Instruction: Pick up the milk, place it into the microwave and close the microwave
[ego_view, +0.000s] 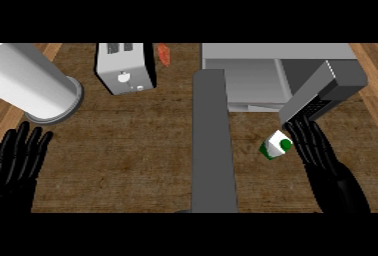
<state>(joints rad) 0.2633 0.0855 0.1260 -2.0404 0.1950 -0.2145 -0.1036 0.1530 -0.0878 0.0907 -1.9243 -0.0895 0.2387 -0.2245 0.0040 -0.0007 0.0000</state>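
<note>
Item: milk (278, 145), a small green-and-white carton, standing upright on the brown counter (133, 165), in front of the microwave (277, 75) and just right of its open door (214, 140); not yet lifted, not yet inside. Item: right hand (311, 142), black, at the view's right, fingers straight and spread, pointing toward the microwave; it lies just beside the carton on its right, fingers close against it or touching, though contact cannot be told for certain; nothing is enclosed in it. Item: left hand (22, 150), black, at the view's left edge, fingers straight and relaxed, upward, holding nothing, resting well apart from the carton. Item: microwave, grey, at the upper right, cavity exposed and showing nothing within; door swung fully out, a long grey slab reaching down the middle of the view. Item: toaster (125, 67), white-grey, at the top, left of the door. Item: large pale cylinder (37, 82), at the upper left. Item: small orange-red object (164, 54), at the top edge beside the toaster, too small to identify. Status, as a judgement: the door stands ready, so the opening needs no work; the grasp appears only approached; lifting, placing in the cavity and shutting the door all remain
</note>
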